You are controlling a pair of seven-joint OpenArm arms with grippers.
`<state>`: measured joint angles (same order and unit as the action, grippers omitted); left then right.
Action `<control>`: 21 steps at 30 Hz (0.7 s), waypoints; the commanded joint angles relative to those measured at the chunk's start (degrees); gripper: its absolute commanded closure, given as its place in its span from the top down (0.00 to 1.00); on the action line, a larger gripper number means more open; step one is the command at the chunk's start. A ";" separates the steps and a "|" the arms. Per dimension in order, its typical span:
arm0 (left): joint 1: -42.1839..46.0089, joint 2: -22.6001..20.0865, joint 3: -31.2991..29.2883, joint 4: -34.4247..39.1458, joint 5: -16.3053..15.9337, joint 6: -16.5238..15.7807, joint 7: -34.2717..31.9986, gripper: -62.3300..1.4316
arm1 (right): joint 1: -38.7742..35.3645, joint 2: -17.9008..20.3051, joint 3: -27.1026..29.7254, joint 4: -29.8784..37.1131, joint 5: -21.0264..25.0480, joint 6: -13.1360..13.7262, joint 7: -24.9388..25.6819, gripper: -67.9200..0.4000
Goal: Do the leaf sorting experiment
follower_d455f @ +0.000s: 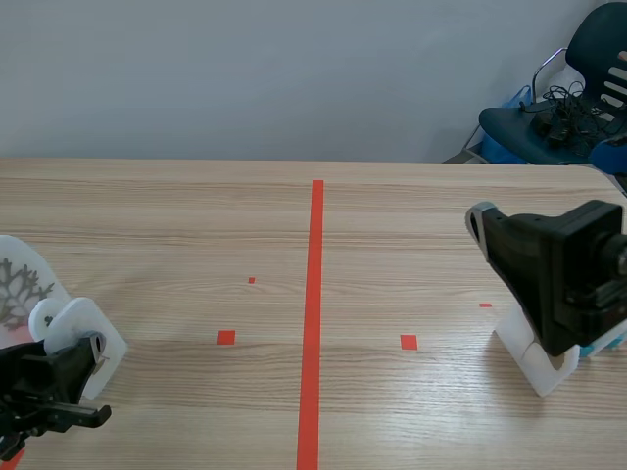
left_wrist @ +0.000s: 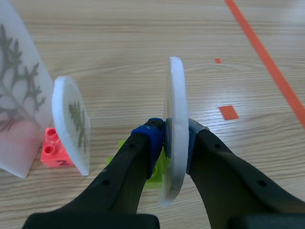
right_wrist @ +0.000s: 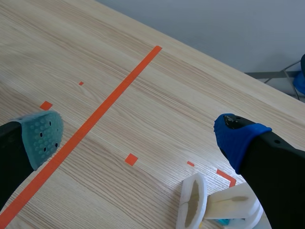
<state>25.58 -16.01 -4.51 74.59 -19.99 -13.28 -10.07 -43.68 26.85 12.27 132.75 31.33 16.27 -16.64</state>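
Note:
My left gripper [left_wrist: 171,136] is shut on a white round leaf disc [left_wrist: 174,129], held upright and edge-on just above a green brick [left_wrist: 155,171]. Beside it another white disc with a dark leaf print [left_wrist: 71,121] stands in a red brick [left_wrist: 53,149]. Further out stands a large translucent card with a branching leaf print [left_wrist: 16,90]. In the scene view the left gripper [follower_d455f: 69,377] is at the near left corner with the disc [follower_d455f: 83,331]. My right gripper [right_wrist: 138,136] is open over bare table, with nothing between its fingers.
White leaf discs on a white stand [right_wrist: 209,205] sit under the right gripper, near its right finger; they also show below the right arm [follower_d455f: 554,274] as white pieces [follower_d455f: 534,364]. An orange tape line [follower_d455f: 313,313] runs down the table's middle. A chair [follower_d455f: 568,98] stands behind the far right corner.

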 commanded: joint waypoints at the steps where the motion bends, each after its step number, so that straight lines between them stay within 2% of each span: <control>1: -2.16 0.13 0.20 -1.03 -0.42 0.35 -1.33 0.15 | 0.68 0.28 0.22 -0.04 0.42 -0.22 0.87 1.00; 7: -7.32 0.09 0.20 -8.68 -0.39 5.07 -3.43 0.15 | 0.70 0.28 0.22 -0.04 0.42 -0.22 0.87 1.00; 9: -7.72 0.07 0.20 -10.19 -0.39 5.70 -3.48 0.17 | 0.70 0.28 0.22 -0.04 0.42 -0.22 0.87 1.00; 11: -7.63 0.07 0.20 -10.43 -0.39 5.68 -3.82 0.27 | 0.70 0.28 0.22 -0.04 0.42 -0.22 0.87 1.00; 16: -7.34 -0.13 0.17 -10.25 -0.42 5.51 -3.82 0.59 | 0.94 0.28 0.22 -0.04 0.42 -0.22 0.90 1.00; 18: -7.02 -0.28 -0.31 -8.96 -0.42 4.87 -3.58 0.64 | 0.98 0.28 0.22 -0.04 0.39 -0.22 0.87 1.00; 21: -5.18 -0.70 -1.64 -4.55 -0.44 4.13 -3.17 0.64 | 1.03 0.28 0.22 -0.04 0.39 -0.22 0.87 1.00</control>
<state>19.75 -15.88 -5.04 66.61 -20.01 -9.02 -12.25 -43.51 26.85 12.27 132.75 31.33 16.27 -16.69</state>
